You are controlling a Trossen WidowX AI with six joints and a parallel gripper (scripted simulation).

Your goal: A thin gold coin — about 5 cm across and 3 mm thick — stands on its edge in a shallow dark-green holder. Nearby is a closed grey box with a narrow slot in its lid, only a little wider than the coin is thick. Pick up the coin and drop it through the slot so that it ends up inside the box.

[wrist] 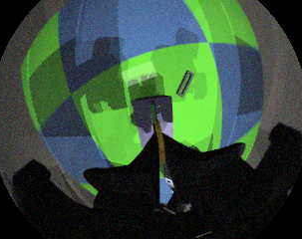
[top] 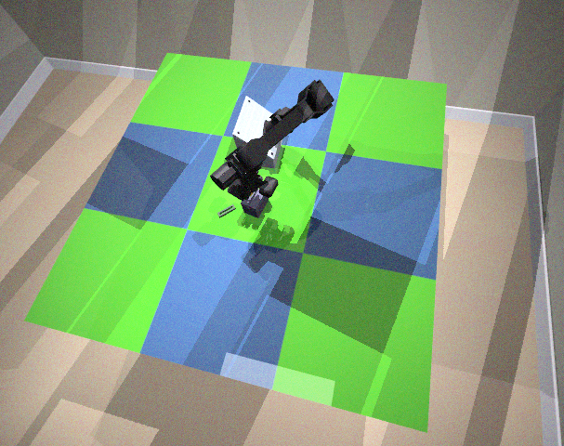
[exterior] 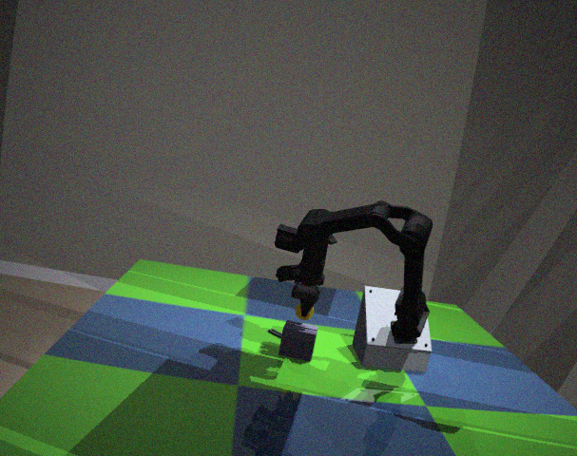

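The jaws (exterior: 304,310) are pinching the coin (exterior: 304,311) by its upper part, so its gold lower edge hangs out beneath them. In the wrist view the coin (wrist: 160,138) shows edge-on as a thin gold line running straight out from between the jaws. Just below them sits the box (exterior: 298,339), apart from the coin, with a small gap still showing between the coin's rim and the lid. In the wrist view the coin's far end lies over the lid, but the slot itself is too dim to make out. Beyond the box, off to one side of the jaws, the holder (top: 226,211) lies on the surface (exterior: 131,318) with nothing in it.

The carry looks done and the lining-up step is in hand. Next, the coin's edge needs to be square with the slot, lowered gently, then let go.
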